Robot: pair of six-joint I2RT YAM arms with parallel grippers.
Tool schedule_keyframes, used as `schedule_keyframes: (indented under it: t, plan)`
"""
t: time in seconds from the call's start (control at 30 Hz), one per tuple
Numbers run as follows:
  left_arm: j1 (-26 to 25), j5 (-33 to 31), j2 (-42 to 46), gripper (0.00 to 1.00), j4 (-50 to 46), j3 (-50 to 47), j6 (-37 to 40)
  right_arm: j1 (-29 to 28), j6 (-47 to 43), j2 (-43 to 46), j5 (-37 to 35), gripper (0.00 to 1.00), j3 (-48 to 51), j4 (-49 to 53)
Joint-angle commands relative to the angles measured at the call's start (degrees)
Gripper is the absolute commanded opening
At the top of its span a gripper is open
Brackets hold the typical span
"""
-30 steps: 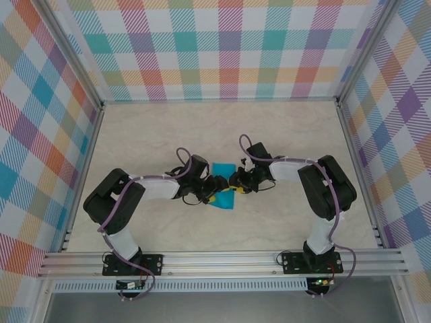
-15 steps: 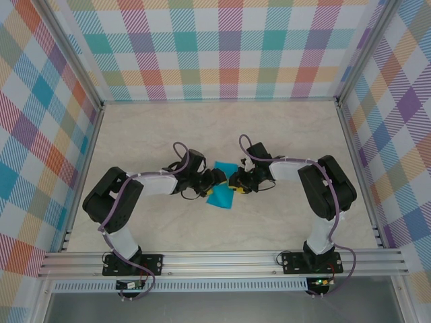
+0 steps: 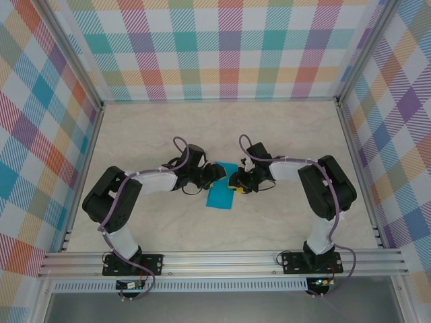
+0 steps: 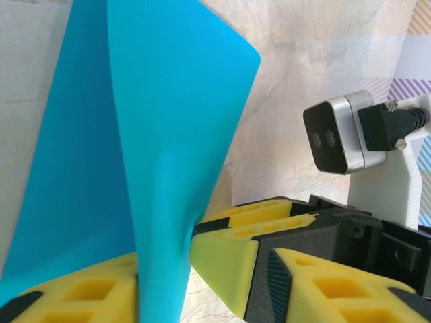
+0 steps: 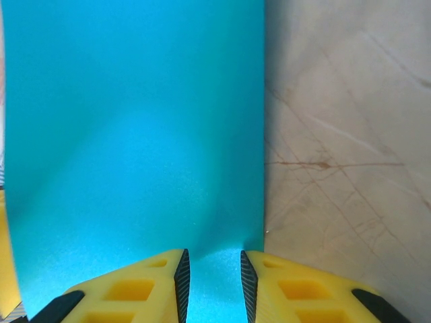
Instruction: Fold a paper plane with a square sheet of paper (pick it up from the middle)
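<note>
Near edge: grey metal rail (image 3: 222, 259) with both arm bases bolted on. Arms (image 3: 118, 202) are black and white with purple cables.

Tabletop (image 3: 296, 134) is pale and matte, marble-look with faint brown veins.

Middle of the tabletop: paper (image 3: 220, 195), thin, plain teal, smooth, no print. From above it reads as a narrow strip. Its near part lies flat and its far end sits between the two pincers. Left pincer (image 3: 214, 173) comes in from the left, right pincer (image 3: 236, 183) from the right. Their tips nearly meet over the paper's far half.

Left wrist view adds what the top view misses. The paper (image 4: 168, 134) is lifted into a soft curved flap, a rounded bend and no sharp crease, standing off the tabletop (image 4: 303, 54). Fingers (image 4: 74, 299) are yellow foam blocks with square holes and black ribbed edges. The right pincer's yellow tip and its silver wrist camera (image 4: 335, 134) sit just beside the flap. Left pincer is partly open, jaws either side of the flap, one pad touching the paper, not clamped.

Right wrist view: paper (image 5: 135, 134) looks flat with a straight right edge, bare tabletop (image 5: 337, 134) beside it. Right pincer has a narrow gap with teal showing between the fingers (image 5: 135, 289), tips at the paper's right edge. Can't tell whether they press on it.

Far: pastel checked walls (image 3: 222, 47) on three sides.
</note>
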State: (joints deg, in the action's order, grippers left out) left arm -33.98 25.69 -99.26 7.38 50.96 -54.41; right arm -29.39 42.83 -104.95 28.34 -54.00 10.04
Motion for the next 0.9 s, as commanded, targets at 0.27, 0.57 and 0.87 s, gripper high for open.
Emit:
schedule_keyframes:
  t: [0.27,0.57,0.87]
  plan:
    - [0.3,-4.3,0.0,0.15,-10.8,2.1,3.1,-0.8,-2.8,6.0,-3.6,0.35,-0.2,5.1]
    - [0.1,-5.8,0.3,0.2,-17.0,4.0,9.4,-0.8,-3.1,11.6,-4.8,0.4,2.3,6.4]
    - [-1.2,-4.8,-1.7,0.14,-18.6,7.9,10.9,-4.2,-3.5,16.0,-6.2,0.47,4.7,4.1]
